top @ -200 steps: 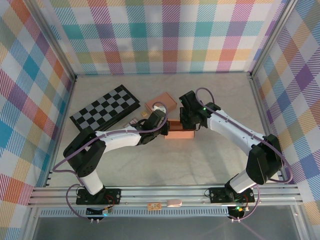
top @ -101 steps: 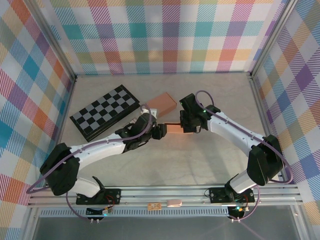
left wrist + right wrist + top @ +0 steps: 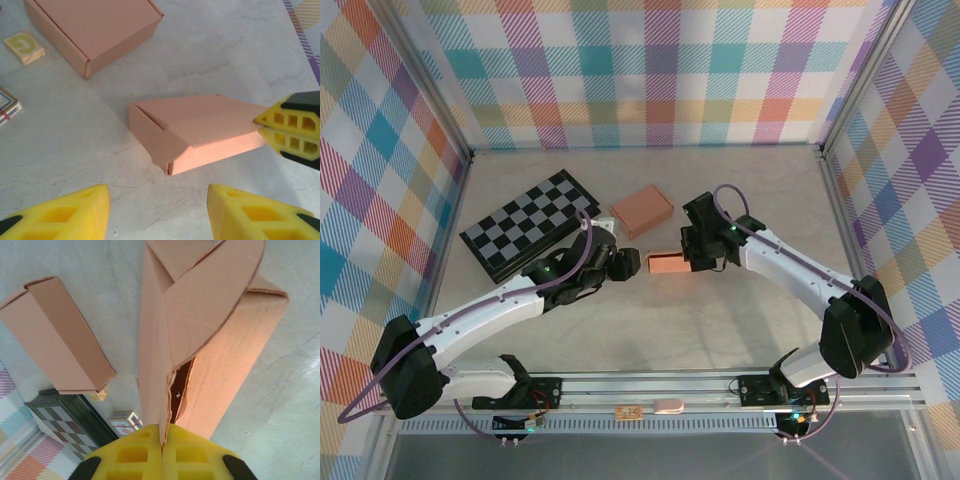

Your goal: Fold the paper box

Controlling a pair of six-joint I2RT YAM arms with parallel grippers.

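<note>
The paper box (image 3: 668, 262) lies on the table near the centre, a pink-brown carton partly folded with its lid flap down (image 3: 200, 132). My right gripper (image 3: 694, 256) is shut on a thin flap edge at the box's right end (image 3: 162, 440); the flaps gape a little, showing a dark slit inside (image 3: 182, 385). Its yellow fingertips (image 3: 290, 132) pinch that end in the left wrist view. My left gripper (image 3: 628, 262) stands open just left of the box, apart from it, with bare table between its fingers (image 3: 157, 215).
A second, closed pink box (image 3: 642, 210) sits behind, also in the left wrist view (image 3: 92, 30). A folded chessboard (image 3: 528, 225) lies at the left. A letter block (image 3: 24, 46) and a card pack (image 3: 122, 421) lie between them. Checked walls enclose the table.
My left gripper has opened and drawn back to the left, away from the box. The right gripper stays shut on the box's flap, hardly moved.
</note>
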